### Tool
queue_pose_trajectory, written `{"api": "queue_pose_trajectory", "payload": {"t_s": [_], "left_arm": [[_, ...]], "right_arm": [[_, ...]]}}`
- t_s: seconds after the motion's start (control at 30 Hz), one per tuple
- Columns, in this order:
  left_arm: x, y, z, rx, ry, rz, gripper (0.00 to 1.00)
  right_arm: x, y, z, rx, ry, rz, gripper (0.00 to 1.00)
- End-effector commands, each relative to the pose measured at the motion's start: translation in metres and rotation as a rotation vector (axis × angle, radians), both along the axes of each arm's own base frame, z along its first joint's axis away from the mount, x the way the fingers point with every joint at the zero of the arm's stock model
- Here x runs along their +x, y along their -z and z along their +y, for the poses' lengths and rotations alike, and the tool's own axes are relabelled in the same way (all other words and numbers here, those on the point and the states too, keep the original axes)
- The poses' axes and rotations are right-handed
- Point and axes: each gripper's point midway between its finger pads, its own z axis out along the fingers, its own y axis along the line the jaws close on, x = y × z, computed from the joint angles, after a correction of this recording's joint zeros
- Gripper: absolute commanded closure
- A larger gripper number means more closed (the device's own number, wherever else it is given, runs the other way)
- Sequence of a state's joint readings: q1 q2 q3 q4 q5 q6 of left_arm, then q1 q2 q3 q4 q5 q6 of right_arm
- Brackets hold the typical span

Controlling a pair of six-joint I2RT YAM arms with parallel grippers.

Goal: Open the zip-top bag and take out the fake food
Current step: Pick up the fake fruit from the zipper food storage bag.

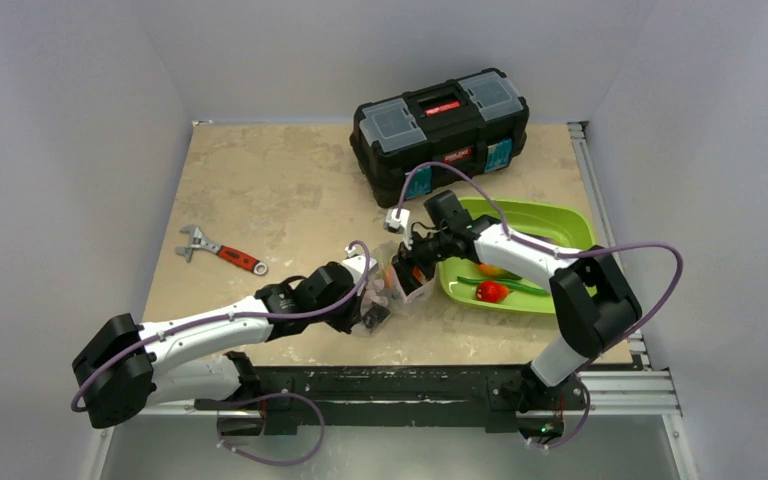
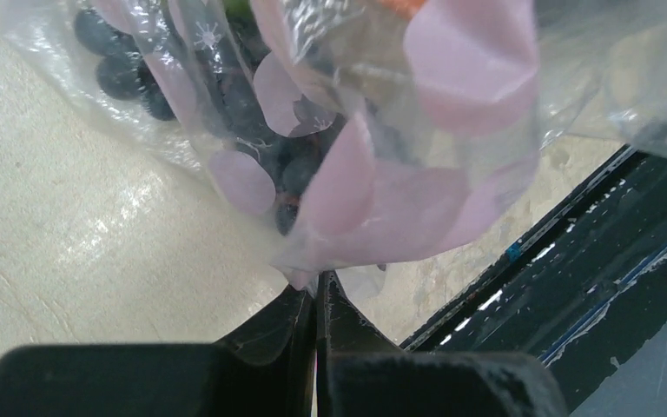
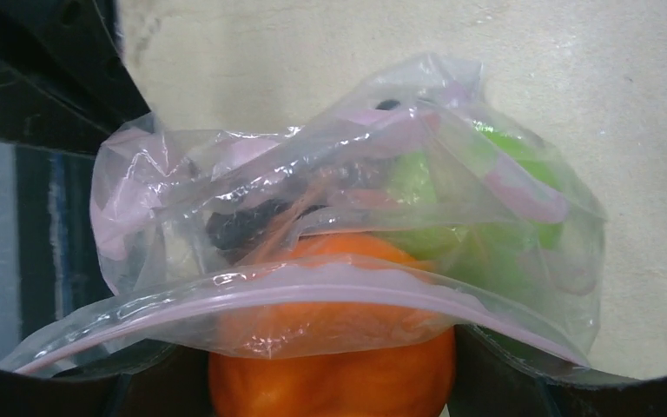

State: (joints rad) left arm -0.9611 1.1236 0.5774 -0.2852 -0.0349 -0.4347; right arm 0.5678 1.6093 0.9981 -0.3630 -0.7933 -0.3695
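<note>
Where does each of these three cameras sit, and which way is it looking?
Top: high behind the robot, looking down on the table; left arm and right arm show.
Left wrist: looks along its shut left hand pinching the bag.
Right wrist: faces the bag's mouth; right hand around an orange.
Shared: both wrist views see the bag.

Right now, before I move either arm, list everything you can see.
table: one, beige, under everything
zip-top bag: one, clear with pink strip, near centre
orange: one, orange, at bag mouth
grapes: one bunch, dark purple, inside bag
green food: count unclear, green, inside bag
tray: one, green, right of bag
red pepper: one, red, in tray
mango: one, orange-yellow, in tray
toolbox: one, black, far edge
wrench: one, red handle, left side
left pincer: shut on bag corner
right pincer: closed around orange
</note>
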Motion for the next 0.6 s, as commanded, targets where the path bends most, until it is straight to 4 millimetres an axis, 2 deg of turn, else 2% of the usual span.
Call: {"api": "queue_pose_trajectory", "payload": {"t_s": [0.0,0.13,0.23,0.3,0.4,0.57], "left_arm": [[-0.004,0.006,0.006,0.017,-0.008,0.034,1.0],[-0.005,0.008,0.009,0.018,-0.019,0.039,1.0],[-0.006,0.011,0.009,0.013,-0.017,0.043,1.0],[-0.006,0.011,0.009,0.014,-0.014,0.044,1.0],[-0.005,0.011,0.01,0.018,-0.013,0.044,1.0],[-0.007,0.013,0.014,0.017,-0.022,0.048,1.0]], "right_arm": [[0.024,0.021,0.013,-0.182,0.035,-0.238,0.41],[0.032,0.045,0.005,-0.287,0.06,-0.248,0.31],[0.024,0.051,0.004,-0.295,0.031,-0.22,0.19],[0.012,0.046,0.013,-0.236,-0.022,-0.173,0.12],[-0.003,0.031,0.025,-0.147,-0.084,-0.101,0.08],[-0.006,0.014,0.025,-0.077,-0.105,-0.06,0.01]]}}
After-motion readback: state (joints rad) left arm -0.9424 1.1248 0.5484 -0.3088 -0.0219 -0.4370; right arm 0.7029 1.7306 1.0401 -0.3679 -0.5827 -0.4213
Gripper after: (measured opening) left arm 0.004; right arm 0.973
